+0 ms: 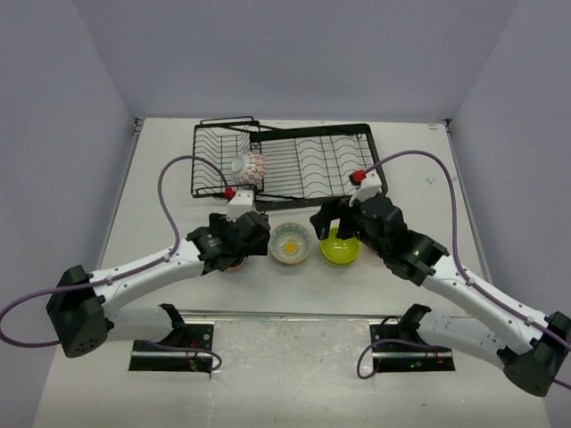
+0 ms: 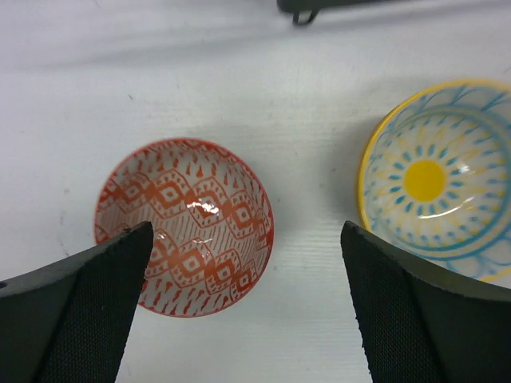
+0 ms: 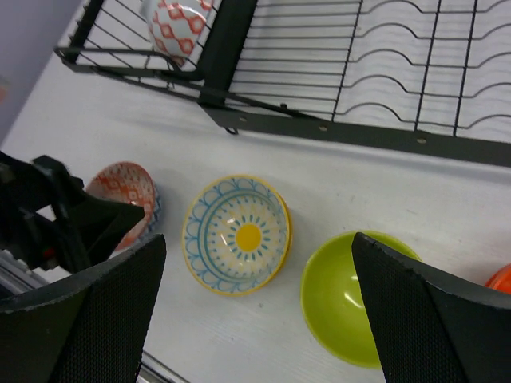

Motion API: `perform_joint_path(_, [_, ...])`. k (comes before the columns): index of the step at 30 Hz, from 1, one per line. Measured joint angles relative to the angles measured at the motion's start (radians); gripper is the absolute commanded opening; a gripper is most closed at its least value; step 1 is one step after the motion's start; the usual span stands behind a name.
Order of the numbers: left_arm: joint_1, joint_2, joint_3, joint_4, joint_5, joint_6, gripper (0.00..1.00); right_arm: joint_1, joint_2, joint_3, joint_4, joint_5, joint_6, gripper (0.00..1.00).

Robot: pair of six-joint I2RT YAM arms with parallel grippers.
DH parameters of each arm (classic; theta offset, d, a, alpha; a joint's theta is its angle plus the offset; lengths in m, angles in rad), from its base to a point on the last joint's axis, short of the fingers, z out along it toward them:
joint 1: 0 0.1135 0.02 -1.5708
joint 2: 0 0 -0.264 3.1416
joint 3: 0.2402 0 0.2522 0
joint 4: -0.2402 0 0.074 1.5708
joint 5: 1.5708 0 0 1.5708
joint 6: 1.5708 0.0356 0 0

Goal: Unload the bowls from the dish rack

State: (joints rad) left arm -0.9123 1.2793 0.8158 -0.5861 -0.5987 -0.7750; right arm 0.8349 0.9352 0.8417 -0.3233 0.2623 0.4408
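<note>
The black wire dish rack (image 1: 308, 165) stands at the back and holds one red-and-white bowl (image 1: 249, 166) at its left end, which also shows in the right wrist view (image 3: 177, 20). A second red-and-white bowl (image 2: 184, 215) rests on the table, seemingly nested in a blue-patterned bowl (image 3: 156, 209). My left gripper (image 2: 247, 311) is open and empty just above it. A cream bowl with a yellow centre (image 3: 236, 234) and a lime green bowl (image 3: 351, 297) sit on the table. An orange bowl (image 3: 501, 279) peeks in at the right edge. My right gripper (image 3: 255, 311) is open and empty above them.
The rack's front rail (image 3: 359, 136) runs just behind the row of bowls. The left arm's gripper (image 3: 72, 215) shows at the left of the right wrist view. A metal rail lies just in front of the bowls.
</note>
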Motion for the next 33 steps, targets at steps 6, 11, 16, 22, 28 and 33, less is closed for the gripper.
perform_joint_path(6, [0.169, -0.221, 0.192, -0.071, -0.009, 0.086, 1.00, -0.077, 0.099, 0.000, 0.245, -0.197, 0.039, 0.99])
perform_joint_path(11, [0.693, -0.309, 0.261, -0.064, 0.146, 0.188, 1.00, -0.146, 0.352, 0.032, 0.481, -0.436, 0.147, 0.99])
perform_joint_path(16, [1.059, -0.429, 0.219, -0.067, 0.330, 0.245, 1.00, -0.222, 0.593, 0.074, 0.713, -0.605, 0.299, 0.99])
perform_joint_path(22, [1.063, -0.650, 0.075, -0.062, 0.404, 0.289, 1.00, -0.280, 0.796, 0.167, 0.866, -0.739, 0.399, 0.99])
perform_joint_path(28, [1.028, -0.808, -0.002, -0.029, 0.400, 0.300, 1.00, -0.351, 0.950, 0.289, 0.983, -0.904, 0.477, 0.99])
perform_joint_path(33, [1.027, -0.822, -0.021, 0.002, 0.422, 0.301, 1.00, -0.366, 1.044, 0.367, 1.013, -0.993, 0.509, 0.99])
